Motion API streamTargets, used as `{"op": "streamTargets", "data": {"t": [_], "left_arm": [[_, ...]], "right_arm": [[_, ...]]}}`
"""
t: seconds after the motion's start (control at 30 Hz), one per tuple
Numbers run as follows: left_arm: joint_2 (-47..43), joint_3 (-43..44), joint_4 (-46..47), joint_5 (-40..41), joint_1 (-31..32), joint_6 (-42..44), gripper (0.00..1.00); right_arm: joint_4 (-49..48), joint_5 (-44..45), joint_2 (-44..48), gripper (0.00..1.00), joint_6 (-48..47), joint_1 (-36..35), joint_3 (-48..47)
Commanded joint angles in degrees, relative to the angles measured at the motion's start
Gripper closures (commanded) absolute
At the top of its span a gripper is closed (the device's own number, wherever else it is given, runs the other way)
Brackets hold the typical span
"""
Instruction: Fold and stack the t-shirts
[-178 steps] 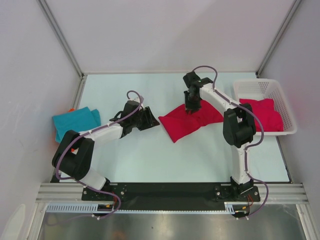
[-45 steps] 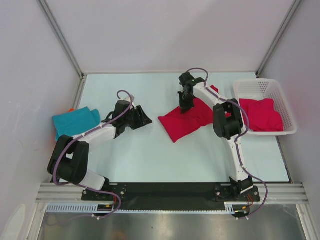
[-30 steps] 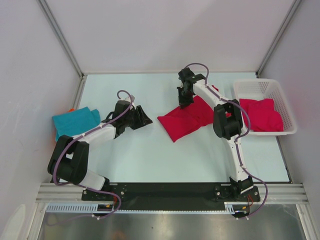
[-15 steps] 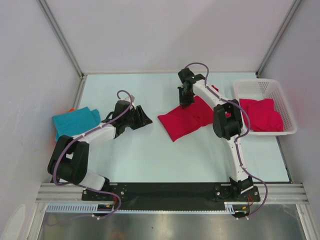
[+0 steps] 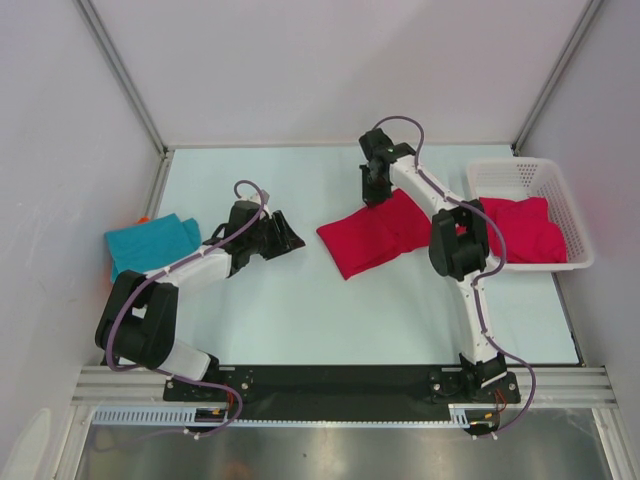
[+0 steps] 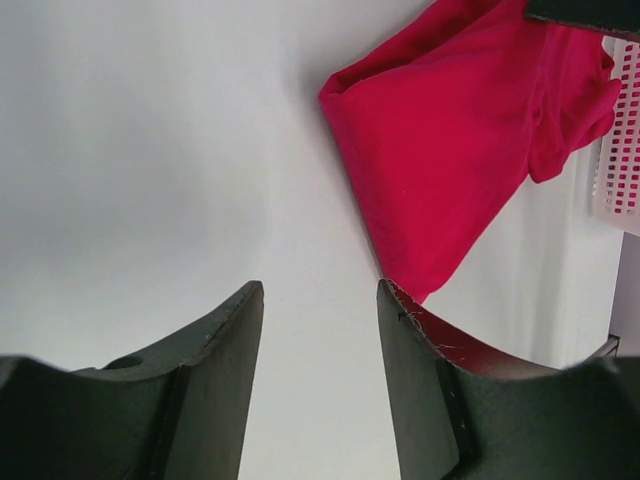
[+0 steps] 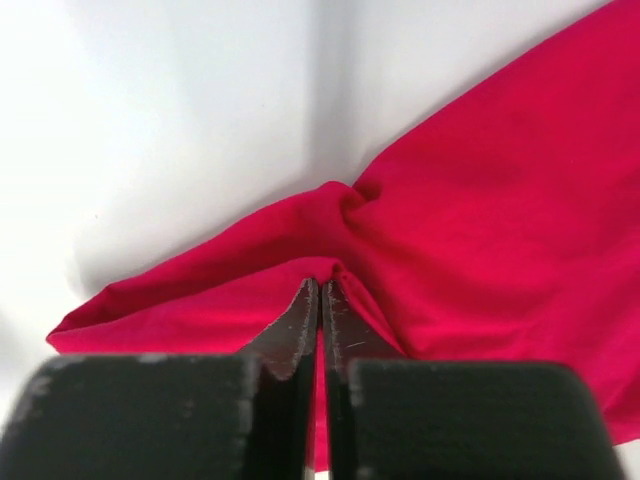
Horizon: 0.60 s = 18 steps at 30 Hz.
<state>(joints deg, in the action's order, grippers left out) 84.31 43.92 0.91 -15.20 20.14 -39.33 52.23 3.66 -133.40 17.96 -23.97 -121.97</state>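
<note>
teal shirt [image 5: 150, 240] folded at the left of the counter [image 5: 300, 320], orange shirt [image 5: 143, 219] peeking from under it; we judge the stack begun. red shirt [image 5: 385, 235] mid-counter, part folded. right tool [image 5: 372, 192] closed, pinching its far edge. left tool [image 5: 293, 240] open, empty, near it. second red shirt [image 5: 525, 228] waits in the basket [image 5: 520, 172].

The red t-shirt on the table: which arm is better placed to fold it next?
Right, probably. The right jaws are shut on the far edge of the red t-shirt; the left jaws stand open above the bare table, apart from it.
</note>
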Motion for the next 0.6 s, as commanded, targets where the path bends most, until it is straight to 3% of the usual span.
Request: {"op": "streamTargets", "data": {"t": [0.0,0.03,0.1,0.4,0.57], "left_arm": [[-2.22,1.08,0.5,-0.09,-0.54,1.8,0.45],[-2.22,0.82,0.5,-0.09,-0.63,1.89,0.45],[-2.31,0.73,0.59,-0.18,-0.63,1.89,0.45],[-0.47,0.47,2.6,-1.23,-0.72,0.93,0.45],[3.22,-0.06,7.25,-3.69,0.25,-1.53,0.37]], "right_arm": [[0.24,0.21,-1.32,0.85,0.06,0.94,-5.11],[0.94,0.12,-1.85,0.72,-0.11,1.11,-5.99],[1.21,0.56,-2.65,0.64,-0.38,1.12,-6.08],[1.74,2.05,1.91,0.62,-1.08,1.47,-6.44],[2.27,2.75,7.7,0.62,-1.17,1.38,-4.16]]}}
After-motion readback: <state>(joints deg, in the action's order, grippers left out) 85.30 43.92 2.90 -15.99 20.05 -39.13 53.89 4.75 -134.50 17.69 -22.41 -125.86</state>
